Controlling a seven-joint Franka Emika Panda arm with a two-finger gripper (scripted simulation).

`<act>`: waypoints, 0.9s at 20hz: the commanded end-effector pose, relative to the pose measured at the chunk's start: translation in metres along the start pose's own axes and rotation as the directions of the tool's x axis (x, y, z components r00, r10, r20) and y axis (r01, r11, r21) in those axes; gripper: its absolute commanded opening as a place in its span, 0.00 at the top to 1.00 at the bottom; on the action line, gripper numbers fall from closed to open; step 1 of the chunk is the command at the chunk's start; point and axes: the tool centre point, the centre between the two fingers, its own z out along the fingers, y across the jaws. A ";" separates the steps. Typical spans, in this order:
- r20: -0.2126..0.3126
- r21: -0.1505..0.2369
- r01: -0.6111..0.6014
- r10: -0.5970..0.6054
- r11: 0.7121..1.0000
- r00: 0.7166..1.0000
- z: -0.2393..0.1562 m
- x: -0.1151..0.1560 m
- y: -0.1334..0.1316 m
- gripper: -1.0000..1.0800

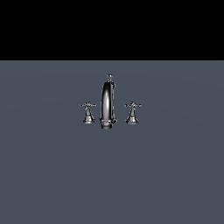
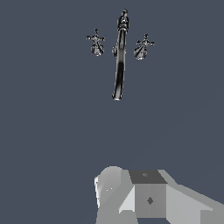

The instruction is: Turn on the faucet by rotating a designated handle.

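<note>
The faucet (image 1: 107,104) is a small shiny chrome set standing on a flat grey-blue surface. It has a tall arched spout with a small knob on top (image 1: 110,77). One cross-shaped handle (image 1: 88,112) stands on the exterior view's left and another (image 1: 133,112) on its right. In the wrist view the spout (image 2: 119,57) and both handles (image 2: 96,43) (image 2: 142,47) show from above, far off. Pale grey blocky parts of my hand (image 2: 148,197) fill that view's lower edge, well apart from the faucet. No separate fingertips show, and my arm is absent from the exterior view.
The grey-blue surface (image 1: 112,175) spreads out around the faucet on all sides. A black band (image 1: 112,26) fills the top of the exterior view.
</note>
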 end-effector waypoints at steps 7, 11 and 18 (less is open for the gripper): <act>0.174 0.015 -0.056 0.053 0.998 0.983 0.083 0.021 0.028 0.57; 0.228 -0.041 0.051 -0.041 0.998 0.973 0.129 0.034 0.018 0.76; 0.181 -0.056 0.151 -0.139 0.987 0.974 0.176 0.109 0.074 0.81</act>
